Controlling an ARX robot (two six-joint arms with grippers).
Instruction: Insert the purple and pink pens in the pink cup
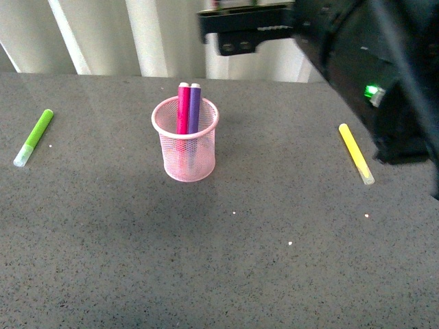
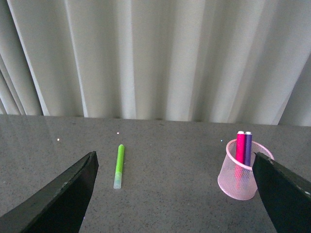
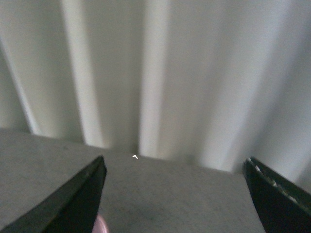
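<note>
The pink cup [image 1: 185, 147] stands upright on the dark grey table. The pink pen [image 1: 183, 108] and the purple pen [image 1: 195, 108] stand side by side inside it, their tops above the rim. In the left wrist view the pink cup [image 2: 238, 177] with the pink pen [image 2: 240, 148] and the purple pen [image 2: 248, 148] sits far ahead, beside one finger. My left gripper [image 2: 175, 194] is open and empty. My right gripper [image 3: 175, 204] is open too, with only table and curtain between its fingers. The right arm [image 1: 357, 55] hangs high at the back right, apart from the cup.
A lime-green marker [image 1: 34, 137] lies at the table's left, also seen as the green marker [image 2: 119, 165]. A yellow marker [image 1: 356, 153] lies at the right, under the right arm. A pale curtain [image 1: 137, 34] hangs behind the table's far edge.
</note>
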